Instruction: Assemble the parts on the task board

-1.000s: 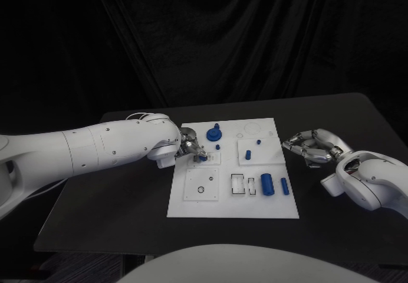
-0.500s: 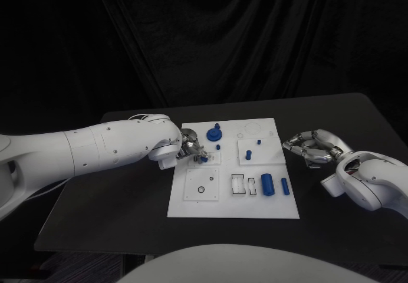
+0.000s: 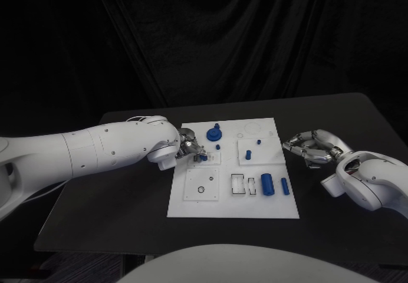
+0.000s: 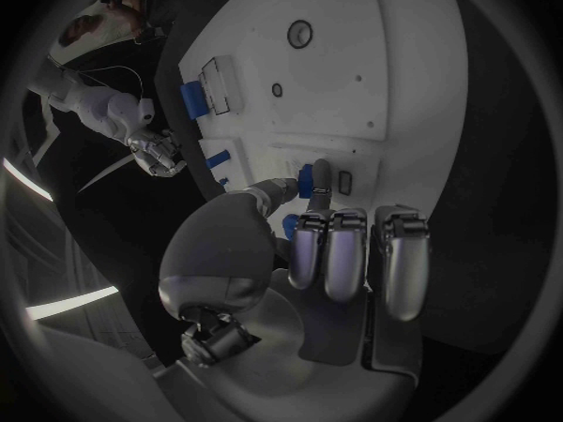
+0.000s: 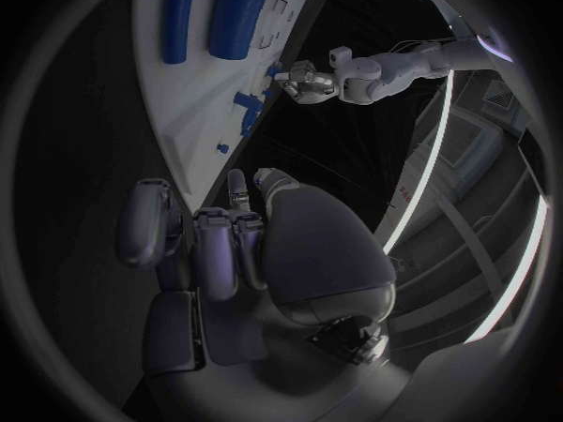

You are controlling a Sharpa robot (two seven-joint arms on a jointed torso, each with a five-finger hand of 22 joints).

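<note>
small blue part (image 4: 306, 178) pinched by left hand (image 3: 188, 148).

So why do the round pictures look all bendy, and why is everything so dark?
Left wrist view: a fisheye lens makes a circle, so the task board has curved edges, and the left hand looms large. Right wrist view: the same bending, with the right hand dim against a bright curved light strip. Head view: edges stay straight; the black table and backdrop swallow light, so the white board stands out.
</note>
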